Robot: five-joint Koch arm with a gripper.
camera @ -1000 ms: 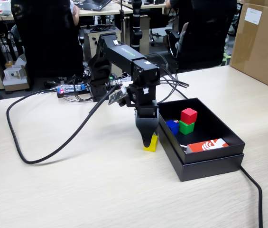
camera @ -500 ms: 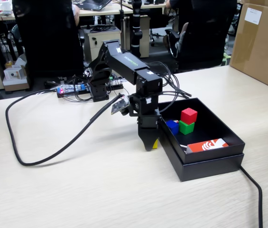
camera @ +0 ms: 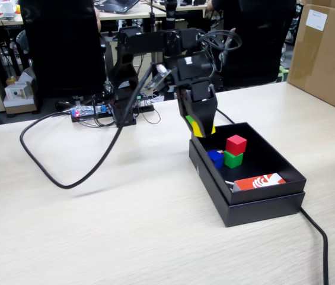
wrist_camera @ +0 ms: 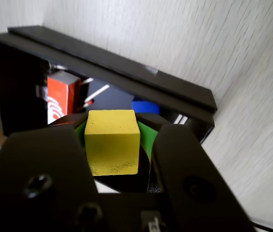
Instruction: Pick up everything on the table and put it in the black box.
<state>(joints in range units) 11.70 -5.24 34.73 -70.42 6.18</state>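
My gripper (camera: 198,127) is shut on the yellow cube (wrist_camera: 112,141) and holds it in the air just over the far end of the black box (camera: 262,205); the cube also shows in the fixed view (camera: 197,129). Green pads line the jaws on both sides of the cube. Inside the box the red cube (camera: 236,144) rests on the green cube (camera: 233,159), with the blue cube (camera: 216,158) beside them. In the wrist view the blue cube (wrist_camera: 145,107) shows past the yellow one; the red and green cubes are hidden there.
A red-and-white card (camera: 258,181) lies in the box's near end, also in the wrist view (wrist_camera: 60,98). A thick black cable (camera: 90,169) loops over the beige table (camera: 96,225) at left. Another cable (camera: 318,234) runs off the box's near right. A brown carton (camera: 327,53) stands far right.
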